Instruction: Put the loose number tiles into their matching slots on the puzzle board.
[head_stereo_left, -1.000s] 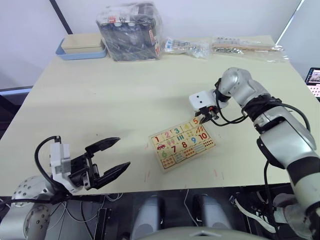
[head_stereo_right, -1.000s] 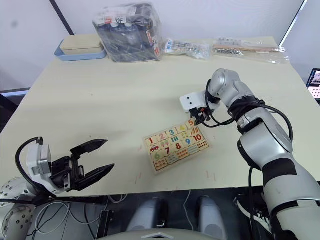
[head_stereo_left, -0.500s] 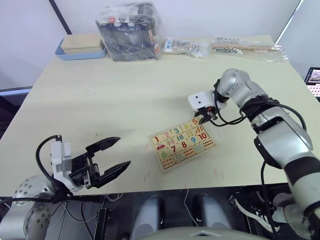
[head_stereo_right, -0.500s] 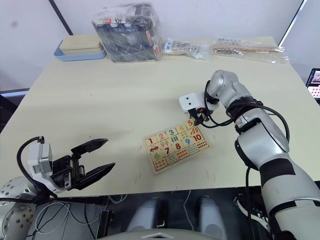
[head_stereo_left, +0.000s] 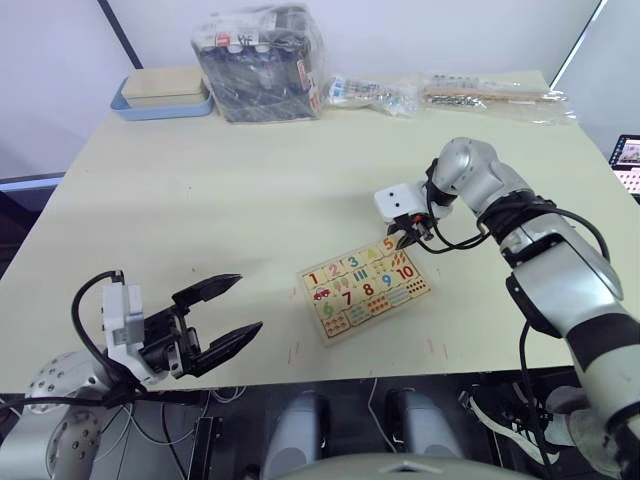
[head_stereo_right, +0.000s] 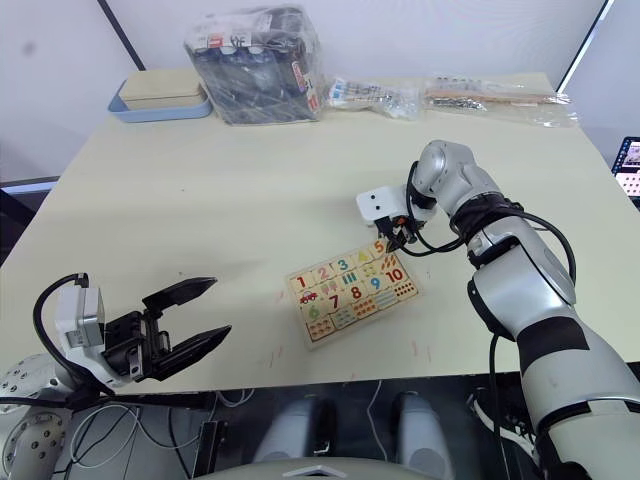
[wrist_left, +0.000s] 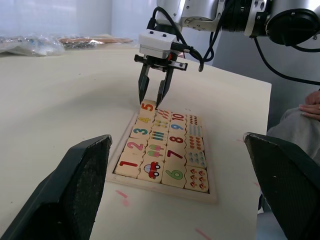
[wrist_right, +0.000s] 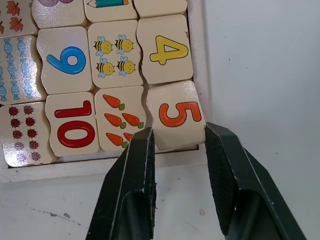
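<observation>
The puzzle board (head_stereo_left: 365, 282) lies flat on the table, right of the middle. Tiles 1 to 4 (wrist_left: 140, 145) sit in the slots of its top row. The tile with the orange 5 (wrist_right: 176, 114) rests in the end slot at the board's far right corner, slightly askew. My right gripper (head_stereo_left: 409, 238) points down over that corner. It is closed on the 5 tile's edge, with one fingertip (wrist_right: 145, 137) on each side. My left gripper (head_stereo_left: 247, 303) hangs open near the table's front left edge, well away from the board, holding nothing.
At the back left stand a blue tray with a beige box (head_stereo_left: 162, 93) and a plastic-wrapped black box (head_stereo_left: 262, 62). Clear plastic bags (head_stereo_left: 375, 92) lie along the far edge. A person's hand (wrist_left: 310, 107) shows beyond the table's right side.
</observation>
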